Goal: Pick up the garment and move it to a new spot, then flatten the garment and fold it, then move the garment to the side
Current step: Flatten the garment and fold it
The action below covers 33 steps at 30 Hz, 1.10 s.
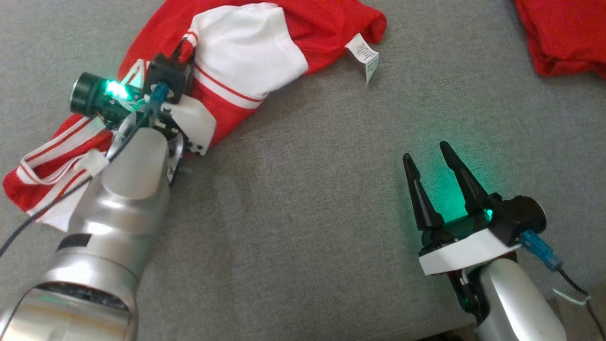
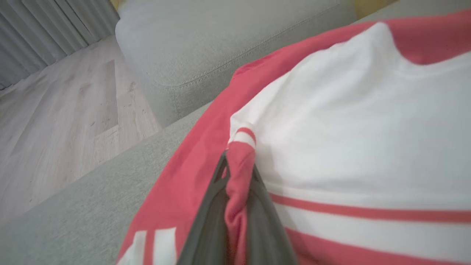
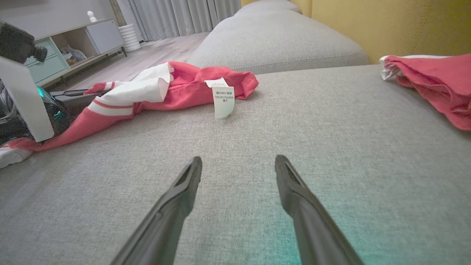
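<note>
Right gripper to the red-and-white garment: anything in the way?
Nothing visible. Only bare grey sofa cushion lies between the open right gripper and the red-and-white garment; the left gripper is shut on a fold of it. Another red cloth sits far right, off that path.

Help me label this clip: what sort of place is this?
Likely a home living room: grey sofa cushions, long curtains and a low cabinet on a wood-look floor.

garment [image 1: 246,61] | red with white panels and stripes | lying crumpled in a long bunch on grey sofa cushion [image 1: 307,199] | white care label [image 1: 364,57] sticking out
</note>
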### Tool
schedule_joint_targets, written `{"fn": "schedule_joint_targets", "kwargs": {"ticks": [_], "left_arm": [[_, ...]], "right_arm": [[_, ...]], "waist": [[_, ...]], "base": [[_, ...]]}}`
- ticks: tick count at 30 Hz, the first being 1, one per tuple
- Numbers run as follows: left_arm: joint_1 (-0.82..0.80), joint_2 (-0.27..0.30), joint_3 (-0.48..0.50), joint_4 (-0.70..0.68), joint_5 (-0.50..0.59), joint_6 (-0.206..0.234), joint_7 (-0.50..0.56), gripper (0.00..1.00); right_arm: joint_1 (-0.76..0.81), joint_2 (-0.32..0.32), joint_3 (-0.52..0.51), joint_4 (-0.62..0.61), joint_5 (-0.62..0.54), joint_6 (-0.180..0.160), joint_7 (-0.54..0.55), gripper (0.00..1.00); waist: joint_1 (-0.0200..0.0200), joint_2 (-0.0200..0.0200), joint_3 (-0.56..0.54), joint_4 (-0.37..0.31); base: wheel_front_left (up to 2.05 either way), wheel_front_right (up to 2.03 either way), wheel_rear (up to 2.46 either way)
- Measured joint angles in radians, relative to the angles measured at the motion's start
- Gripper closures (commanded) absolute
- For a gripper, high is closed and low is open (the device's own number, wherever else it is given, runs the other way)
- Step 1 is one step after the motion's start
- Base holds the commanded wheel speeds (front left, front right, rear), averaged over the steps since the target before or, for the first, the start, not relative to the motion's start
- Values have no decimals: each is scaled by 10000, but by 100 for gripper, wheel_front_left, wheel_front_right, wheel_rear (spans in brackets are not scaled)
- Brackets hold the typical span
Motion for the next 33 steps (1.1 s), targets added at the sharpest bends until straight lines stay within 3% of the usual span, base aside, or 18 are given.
{"fn": "schedule_joint_targets", "kwargs": {"ticks": [6, 14, 16, 21, 25, 26, 27, 33], "left_arm": [[460, -370, -723, -853, 134, -96, -966, 100], [3192, -408, -2266, -5436, 479, -167, -1041, 100], [4198, -163, -2660, -6159, 531, -245, -1039, 100], [6321, 1058, -2949, -7001, 546, -236, -932, 100], [6973, 1739, -2800, -7405, 545, 119, -757, 100], [7003, 1804, -2727, -7494, 545, 203, -669, 76], [7012, 1833, -2638, -7557, 545, 324, -573, 0], [7012, 1843, -2715, -8473, 686, 500, -550, 0]], "right_arm": [[28, 27, -109, 42, 21, 0, 0, 0], [635, 121, -685, 48, 54, 0, -2, 0], [872, 132, -800, 44, 54, 0, 0, 0], [985, 125, -1026, -6, 40, 0, 0, 0], [1003, 107, -1055, -23, 38, 0, 0, 0], [1004, 107, -1045, -23, 38, 0, 0, 0], [1005, 104, -1037, -25, 38, 0, 0, 0], [1004, 21, -951, -36, 38, 0, 0, 0]], "waist": [[0, 0, -431, 90], [-5, 1, -1323, 408], [-4, 0, -1465, 632], [-3, 1, -1702, 1247], [-3, 1, -1783, 1679], [-2, 0, -1789, 1769], [-3, 1, -1789, 1848], [0, 0, -1642, 1951]], "base": [[0, 0, 0], [0, 0, 0], [0, 0, 0], [0, 0, 0], [0, 0, 0], [0, 0, 0], [0, 0, 0], [0, 0, 0]]}}
